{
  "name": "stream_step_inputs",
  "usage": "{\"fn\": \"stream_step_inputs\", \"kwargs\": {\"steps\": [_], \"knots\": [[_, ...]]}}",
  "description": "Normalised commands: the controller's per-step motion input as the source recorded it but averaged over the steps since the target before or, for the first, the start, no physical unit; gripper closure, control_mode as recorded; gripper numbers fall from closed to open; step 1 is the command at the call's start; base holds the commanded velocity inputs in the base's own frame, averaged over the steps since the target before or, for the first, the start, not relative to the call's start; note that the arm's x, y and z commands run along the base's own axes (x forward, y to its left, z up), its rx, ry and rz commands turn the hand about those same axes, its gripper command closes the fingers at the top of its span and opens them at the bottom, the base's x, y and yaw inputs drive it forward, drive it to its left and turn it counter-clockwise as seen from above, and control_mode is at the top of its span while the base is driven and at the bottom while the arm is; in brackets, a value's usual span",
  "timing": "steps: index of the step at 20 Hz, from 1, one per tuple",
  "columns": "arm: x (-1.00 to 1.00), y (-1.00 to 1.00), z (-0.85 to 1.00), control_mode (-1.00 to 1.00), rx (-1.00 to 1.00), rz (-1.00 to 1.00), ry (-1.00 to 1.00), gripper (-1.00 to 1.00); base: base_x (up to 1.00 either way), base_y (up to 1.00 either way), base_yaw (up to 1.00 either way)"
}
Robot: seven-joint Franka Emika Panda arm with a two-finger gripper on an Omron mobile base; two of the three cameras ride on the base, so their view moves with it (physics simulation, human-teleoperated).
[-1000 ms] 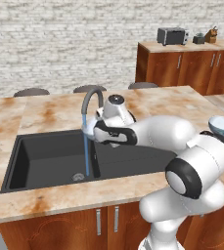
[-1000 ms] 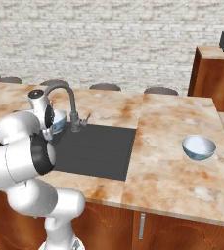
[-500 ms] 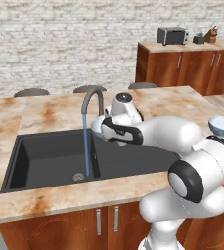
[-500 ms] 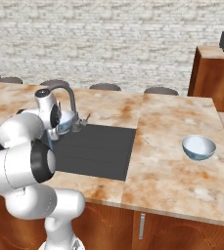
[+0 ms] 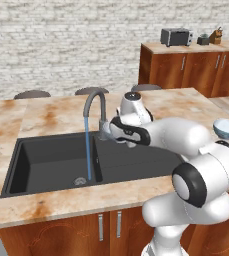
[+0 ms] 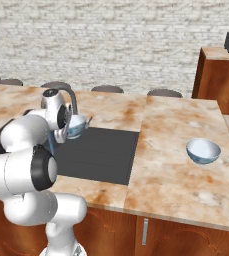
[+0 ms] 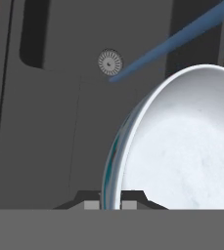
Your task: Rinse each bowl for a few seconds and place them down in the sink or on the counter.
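No writing can be read anywhere. The hand (image 7: pixel 111 205) pinches the rim of one bowl (image 7: pixel 182 146) over the sink (image 5: pixel 51 160), having carried it rightward past the faucet (image 5: pixel 93 107) since a second ago. Water (image 5: pixel 87 150) streams into the basin. The second bowl (image 6: pixel 203 150) sits on the tabletop (image 6: pixel 176 150), well apart.

One bowl (image 6: pixel 76 125) held over sink (image 5: pixel 46 162) beside faucet (image 5: pixel 93 107); other bowl (image 6: pixel 203 151) on counter (image 6: pixel 176 165) to right.
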Motion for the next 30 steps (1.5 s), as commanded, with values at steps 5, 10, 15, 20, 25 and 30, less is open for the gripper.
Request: {"fn": "stream_step_inputs", "kwargs": {"steps": [5,10,15,20,25,30], "knots": [[0.0,-0.38,0.0,-1.0,0.01,-0.04,0.03,1.0,0.0,0.0,0.0],[0.05,-0.33,-0.01,-1.0,0.01,0.0,0.01,1.0,0.0,0.0,0.0],[0.03,-0.24,-0.12,-1.0,0.0,0.0,-0.02,1.0,0.0,0.0,0.0],[0.07,-0.19,-0.19,-1.0,0.0,0.0,-0.01,1.0,0.0,0.0,0.0],[0.17,-0.17,-0.2,-1.0,0.01,0.0,0.01,1.0,0.0,0.0,0.0],[0.2,-0.16,-0.26,-1.0,0.03,0.0,0.08,1.0,0.0,0.0,0.0]]}}
